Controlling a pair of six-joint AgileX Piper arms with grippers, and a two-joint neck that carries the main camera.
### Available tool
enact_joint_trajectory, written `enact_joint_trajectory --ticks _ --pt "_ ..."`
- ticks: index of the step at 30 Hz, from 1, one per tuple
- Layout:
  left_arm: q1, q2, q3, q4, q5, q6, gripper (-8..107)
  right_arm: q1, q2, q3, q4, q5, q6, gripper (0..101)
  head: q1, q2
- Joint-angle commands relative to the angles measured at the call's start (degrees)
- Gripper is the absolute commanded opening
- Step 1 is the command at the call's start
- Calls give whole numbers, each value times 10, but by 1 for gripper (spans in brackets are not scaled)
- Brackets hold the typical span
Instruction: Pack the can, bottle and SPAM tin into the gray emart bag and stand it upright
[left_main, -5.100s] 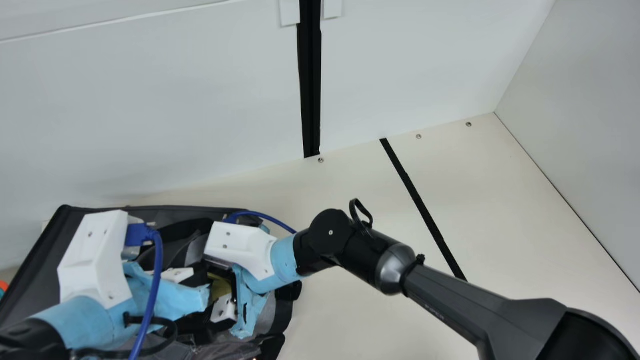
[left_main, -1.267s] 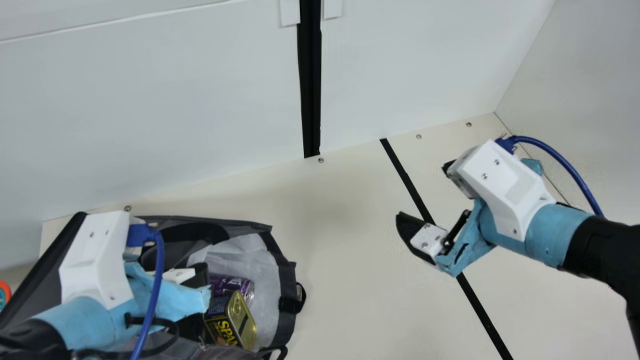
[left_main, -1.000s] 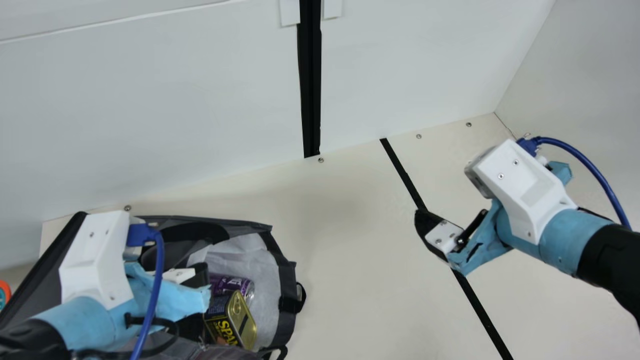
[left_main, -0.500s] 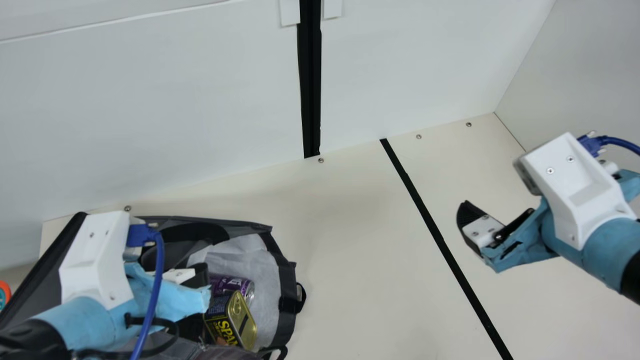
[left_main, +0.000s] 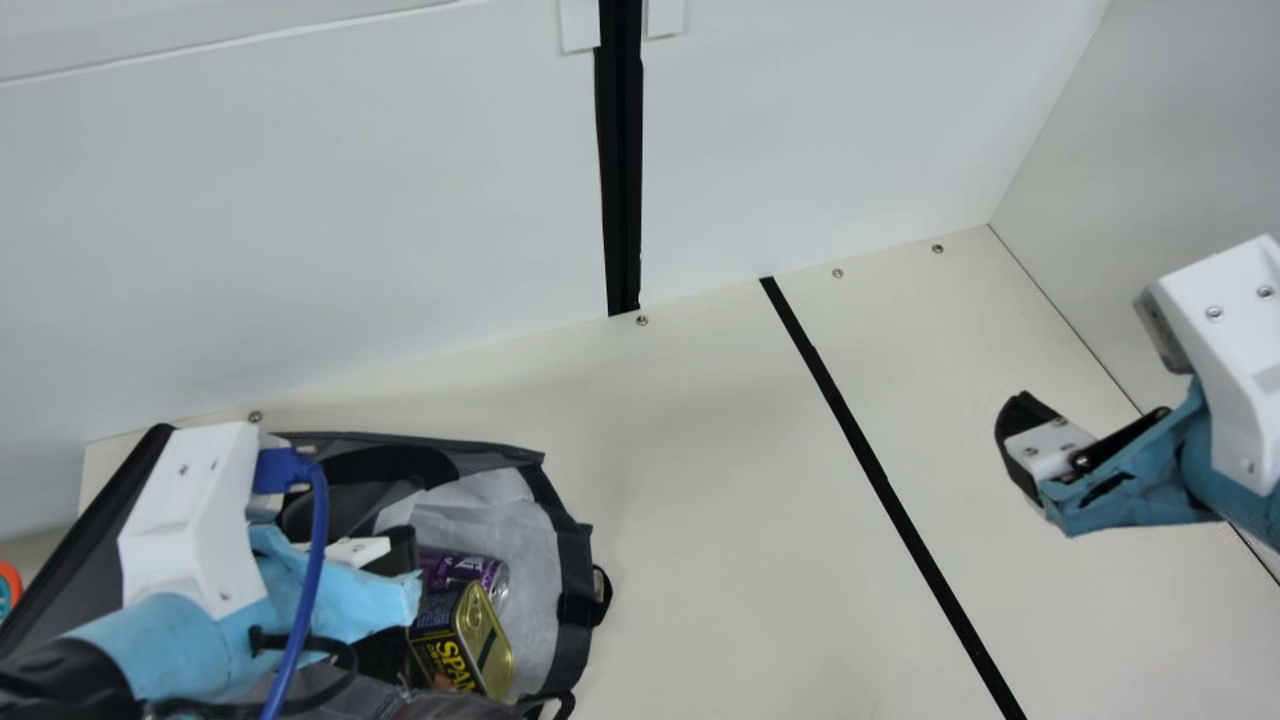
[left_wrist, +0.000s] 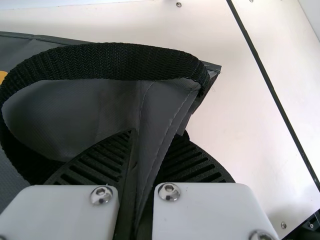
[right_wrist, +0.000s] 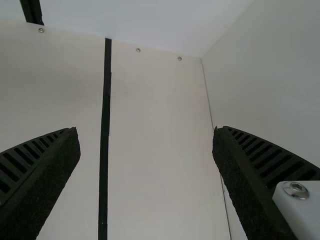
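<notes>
Currently, left gripper (left_main: 360, 552): I clamp the gray bag (left_main: 575, 565) between 2 fingers | right gripper (left_main: 1040, 448): I hold 2 fingers apart over the table (left_main: 740, 500) | SPAM tin (left_main: 462, 640): inside the bag, just beside purple can (left_main: 468, 571).

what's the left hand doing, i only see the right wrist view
Observer: In the left wrist view, the left hand is pinching a fold of the gray bag.
Operator: ok, and is anything inside it
Observer: Yes, in the main view the SPAM tin lies inside, right next to a purple can.
</notes>
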Motion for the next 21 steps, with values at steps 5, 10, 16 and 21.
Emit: enact_joint_trajectory --ticks 5,10,16,21 --pt "0 0 0 0 0 0 -8 2 2 -21 -32 27 24 95 -13 0" --pt "0 0 0 0 0 0 -8 -2 -2 -12 -39 27 43 95 -13 0" --pt "0 0 0 0 0 0 -8 -18 -9 5 -25 27 65 95 -13 0" --pt "0 0 0 0 0 0 -8 -27 -16 19 -10 27 80 95 -13 0"
